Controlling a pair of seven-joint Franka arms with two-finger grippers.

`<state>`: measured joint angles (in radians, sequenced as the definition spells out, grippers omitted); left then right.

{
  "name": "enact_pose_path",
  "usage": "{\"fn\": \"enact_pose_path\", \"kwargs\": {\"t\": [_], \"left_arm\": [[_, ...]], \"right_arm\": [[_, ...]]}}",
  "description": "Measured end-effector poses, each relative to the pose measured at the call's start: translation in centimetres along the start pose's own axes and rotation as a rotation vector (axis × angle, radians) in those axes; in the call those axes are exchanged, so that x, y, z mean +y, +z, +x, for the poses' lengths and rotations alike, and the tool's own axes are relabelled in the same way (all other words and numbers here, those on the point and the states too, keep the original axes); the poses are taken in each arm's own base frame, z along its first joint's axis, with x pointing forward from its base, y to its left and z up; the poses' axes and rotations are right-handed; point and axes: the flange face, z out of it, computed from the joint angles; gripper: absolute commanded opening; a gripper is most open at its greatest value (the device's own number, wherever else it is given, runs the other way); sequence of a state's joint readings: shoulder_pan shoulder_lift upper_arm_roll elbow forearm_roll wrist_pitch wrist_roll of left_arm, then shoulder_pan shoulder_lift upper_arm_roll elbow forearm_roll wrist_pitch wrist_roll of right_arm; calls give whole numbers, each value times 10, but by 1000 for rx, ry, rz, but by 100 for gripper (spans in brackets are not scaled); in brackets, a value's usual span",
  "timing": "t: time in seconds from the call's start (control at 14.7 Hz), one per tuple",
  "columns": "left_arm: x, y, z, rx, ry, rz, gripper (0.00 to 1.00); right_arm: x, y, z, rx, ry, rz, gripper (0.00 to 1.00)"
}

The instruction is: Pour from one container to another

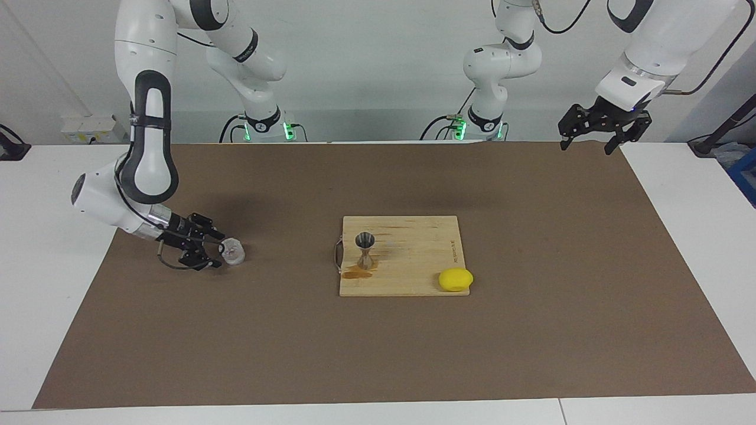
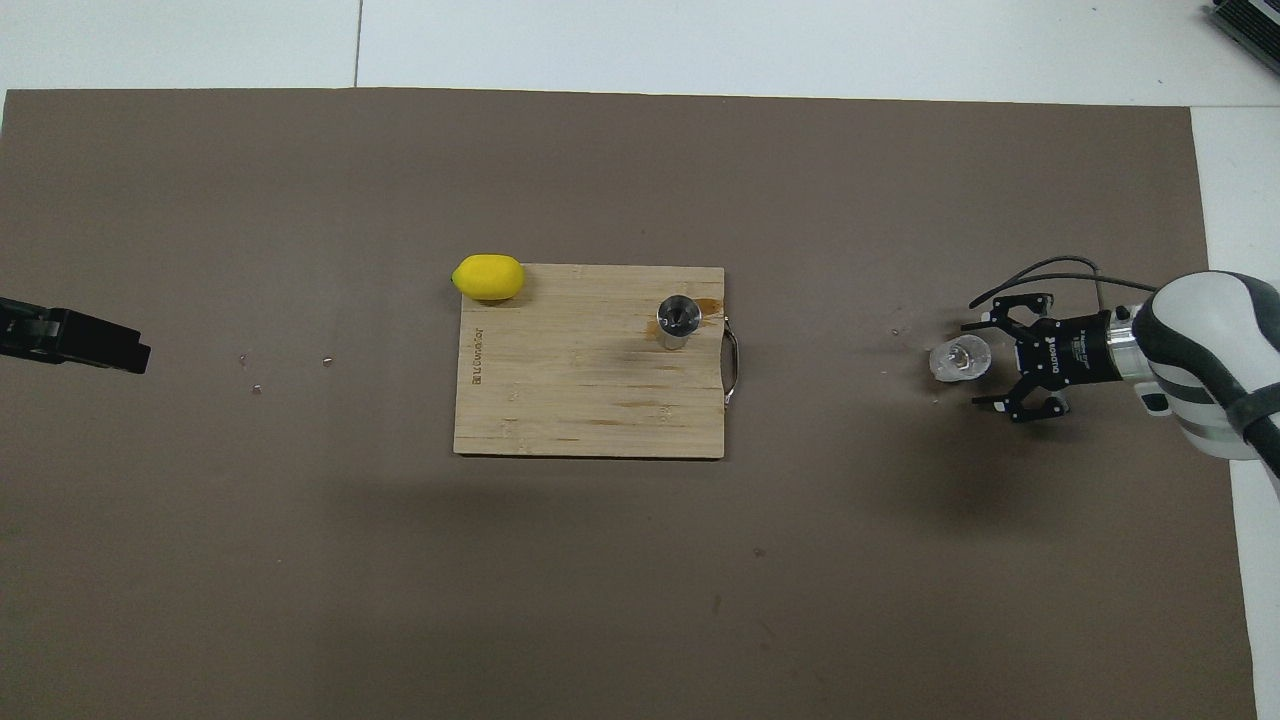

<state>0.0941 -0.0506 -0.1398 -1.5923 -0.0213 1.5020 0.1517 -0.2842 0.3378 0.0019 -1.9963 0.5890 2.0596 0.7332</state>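
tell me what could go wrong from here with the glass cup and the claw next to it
1. The right claw stands open with the glass cup right at its fingertips on the brown mat; a sideways move might clip the cup and tip it.
2. A brown puddle sits on the cutting board at the foot of the steel jigger; a nudge may slide that narrow-waisted jigger over.

The left claw waits raised, open, over the mat's edge.

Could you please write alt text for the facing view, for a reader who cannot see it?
The right gripper, open, sits low beside a clear glass cup on the brown mat. A steel jigger stands upright on a wooden cutting board, with a lemon at the board's corner. The left gripper waits raised and open.
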Motion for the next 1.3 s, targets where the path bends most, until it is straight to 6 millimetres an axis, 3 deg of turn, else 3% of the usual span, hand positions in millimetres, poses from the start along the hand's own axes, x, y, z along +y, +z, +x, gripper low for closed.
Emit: {"fn": "enact_pose_path", "kwargs": {"t": [0.2,0.41,0.68,0.96,1.16,1.3], "left_arm": [[0,0,0,0,0,0,100],[0,0,0,0,0,0,100],[0,0,0,0,0,0,100],[0,0,0,0,0,0,100],[0,0,0,0,0,0,100],[0,0,0,0,0,0,100]], "right_arm": [[-1,-31,-13,112,-97,-45,99],[-4,-60,-45,210,-211,-102,100],[-17,-61,-112,263,-458,-206,100],[-28,-65,-193,315,-724,-262,100],[-28,-88,-234,339,-866,-308,100],[-34,-112,-251,391,-964,-327,100]]}}
